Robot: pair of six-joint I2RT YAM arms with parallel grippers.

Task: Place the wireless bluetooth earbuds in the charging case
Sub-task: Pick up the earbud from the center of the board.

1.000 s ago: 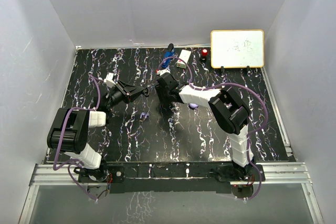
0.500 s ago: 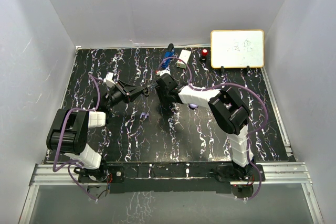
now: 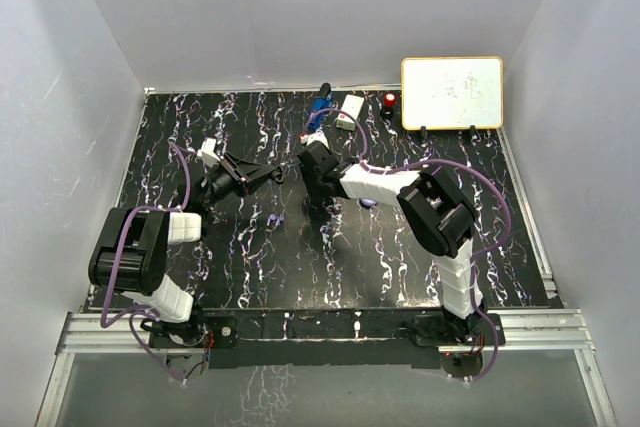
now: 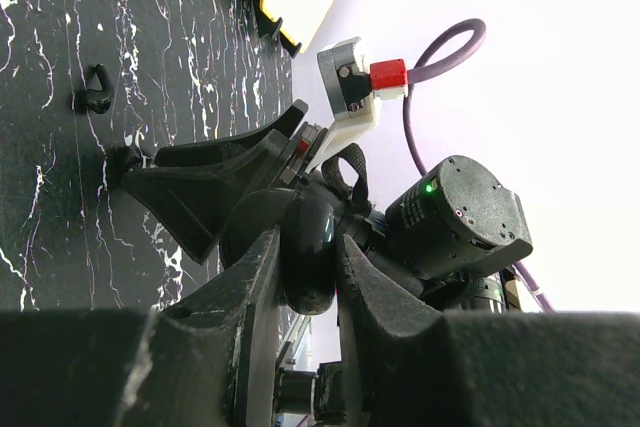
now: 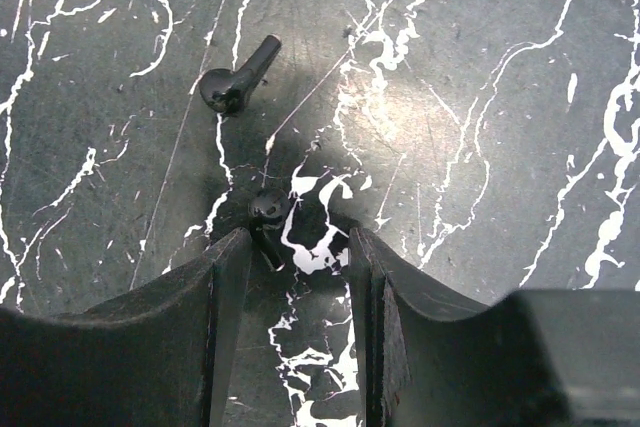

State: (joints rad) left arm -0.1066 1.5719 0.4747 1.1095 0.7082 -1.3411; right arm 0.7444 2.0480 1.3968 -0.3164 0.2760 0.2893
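In the left wrist view my left gripper is shut on a glossy black rounded charging case, held off the table. I cannot tell whether its lid is open. In the right wrist view my right gripper is open and points down at the table. A black earbud lies just inside its left fingertip, and a second black earbud lies further ahead. From above, the left gripper and right gripper are close together mid-table. Two lilac earbuds lie in front of them.
A lilac round case sits beside the right forearm. At the back stand a blue tool, a white box, a small red-topped object and a whiteboard. White walls enclose the black marbled table.
The right wrist has shifted only slightly over the earbuds. The left gripper keeps its hold on the black case.
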